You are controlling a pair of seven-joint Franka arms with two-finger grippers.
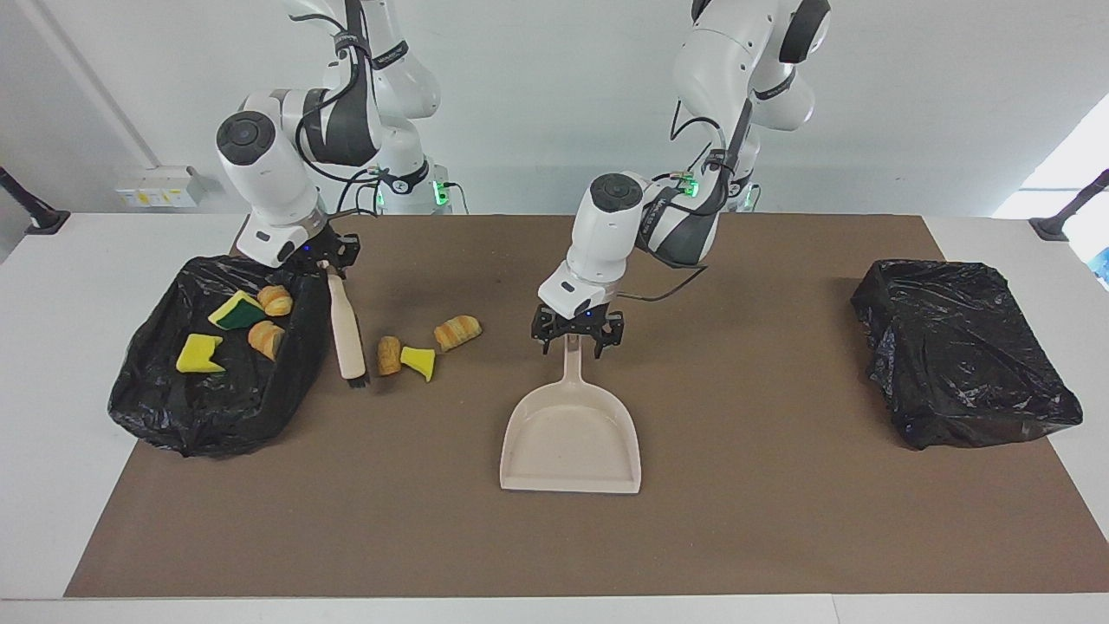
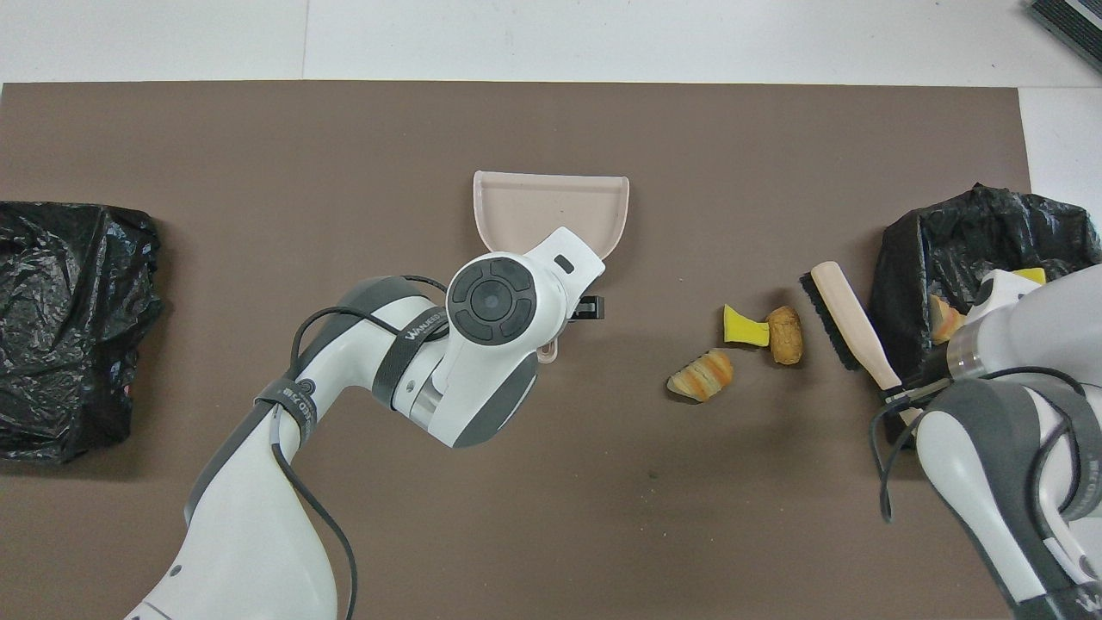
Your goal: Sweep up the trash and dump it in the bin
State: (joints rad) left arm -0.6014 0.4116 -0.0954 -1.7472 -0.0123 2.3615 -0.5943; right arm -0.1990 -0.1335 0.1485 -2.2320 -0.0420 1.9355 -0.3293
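Black bag-lined bin (image 1: 217, 364) is holding four trash scraps (image 1: 236, 310) — three more (image 1: 418, 357) are lying beside it. I'm seeing the dustpan (image 1: 570, 438) with my left gripper (image 1: 573, 340) above its handle, fingers apart. Right gripper (image 1: 325, 263) is clamping the brush (image 1: 347, 328) — bristles down between bin and scraps.

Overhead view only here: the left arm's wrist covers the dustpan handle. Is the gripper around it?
Observer: No, the left gripper is above the dustpan handle's end, open, not yet around it.
Operator: And the right gripper?
Observer: The right gripper is shut on the brush handle's top; the brush hangs bristles down beside the bin.
Operator: Scraps in that bin?
Observer: Four scraps: two sponge pieces, two bread chunks.
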